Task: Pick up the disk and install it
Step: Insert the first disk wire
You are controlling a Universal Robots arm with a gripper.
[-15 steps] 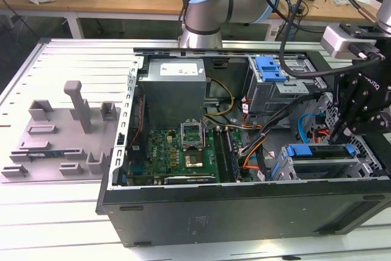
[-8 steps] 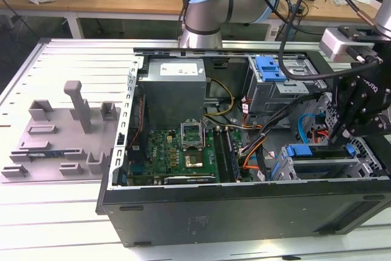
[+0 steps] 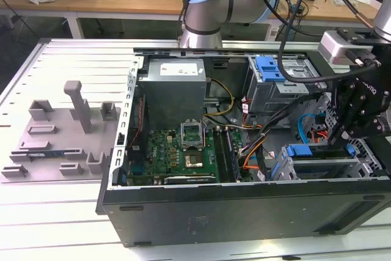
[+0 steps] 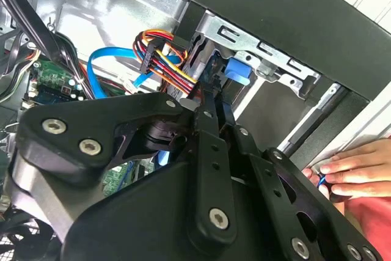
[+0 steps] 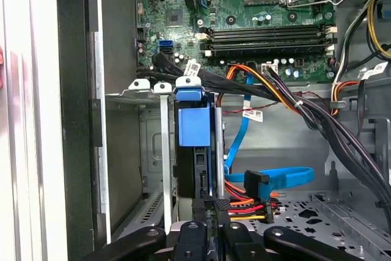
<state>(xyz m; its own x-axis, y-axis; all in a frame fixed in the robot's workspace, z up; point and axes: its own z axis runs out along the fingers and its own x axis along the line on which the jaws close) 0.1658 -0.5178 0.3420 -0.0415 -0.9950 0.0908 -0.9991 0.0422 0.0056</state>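
Disk [image 5: 194, 151] standing on edge in the drive cage [image 5: 153, 145] of the open computer case [image 3: 244, 212], seen in the first wrist view with its blue bracket tab [image 5: 194, 128] toward the motherboard [image 5: 244, 4]. Long axis runs from the tab, at 12 o'clock of the disk, down into the cage toward the gripper [image 5: 211, 209] at 6 o'clock; its label and flat faces are hidden by the cage rails on either side, and its lower end is covered by the gripper's black linkage. In the exterior view the disk [image 3: 317, 151] shows as a blue strip at the case's 4 o'clock corner, directly beneath the gripper [image 3: 338, 140]. Fingers are drawn together with their tips at the disk's edge; whether they actually grip it cannot be told. In the second wrist view the gripper [image 4: 211, 99] body blocks most of the cage, leaving a blue clip [image 4: 238, 70] and a bundle of coloured cables [image 4: 162, 53] visible beyond it. A hand [image 4: 351, 172], cut off by the frame edge, holds a small dark and blue object clear of the case at 4 o'clock.
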